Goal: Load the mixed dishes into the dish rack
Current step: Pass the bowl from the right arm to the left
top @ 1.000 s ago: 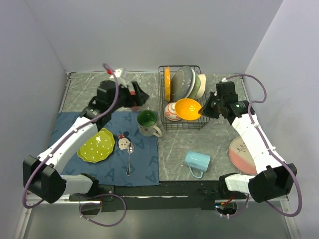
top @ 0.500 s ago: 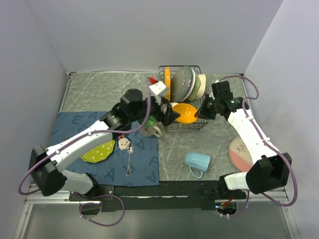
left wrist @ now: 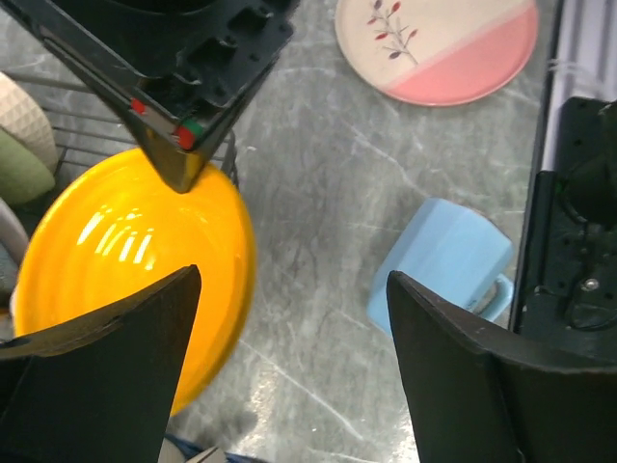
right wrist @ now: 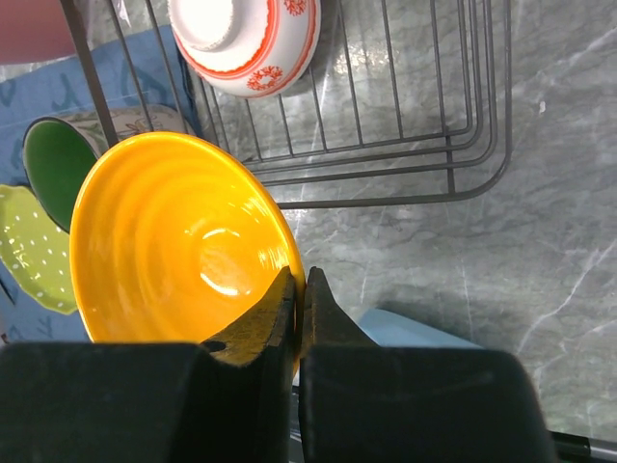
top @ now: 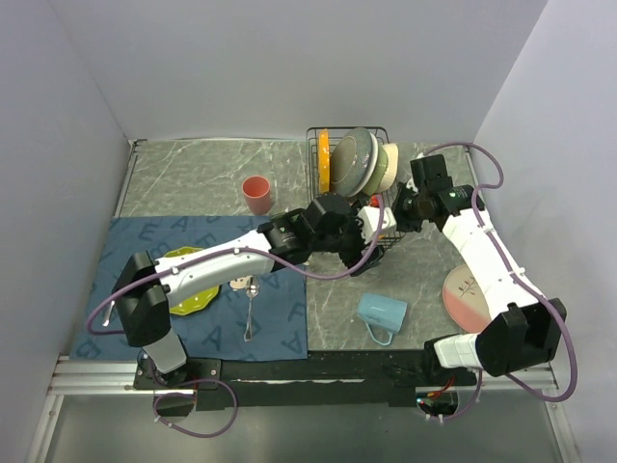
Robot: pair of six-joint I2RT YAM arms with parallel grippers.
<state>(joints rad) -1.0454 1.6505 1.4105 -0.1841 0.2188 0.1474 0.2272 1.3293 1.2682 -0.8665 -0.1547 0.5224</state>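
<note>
My right gripper (right wrist: 301, 289) is shut on the rim of an orange bowl (right wrist: 178, 251), holding it tilted over the front of the black wire dish rack (right wrist: 386, 116). My left gripper (left wrist: 294, 367) hangs open beside that bowl (left wrist: 125, 289), its left finger next to the rim and nothing between the fingers. In the top view the left arm hides the bowl. An orange scalloped plate (top: 324, 159), a grey plate (top: 355, 159) and a cream bowl (top: 386, 166) stand in the rack (top: 313, 183). A red-patterned bowl (right wrist: 246, 39) lies inside it.
A pink cup (top: 255, 193) stands behind the blue mat (top: 280, 318). A lime-green plate (top: 188, 285) and a spoon (top: 251, 309) lie on the mat. A green-lined mug (right wrist: 58, 159) is by the rack. A blue mug (top: 381, 313) and a pink plate (top: 472, 289) lie front right.
My left arm has swung from the back left across to the rack's front, beside the orange bowl. The pink cup now stands uncovered at the back. My right gripper has kept hold of the bowl, almost still.
</note>
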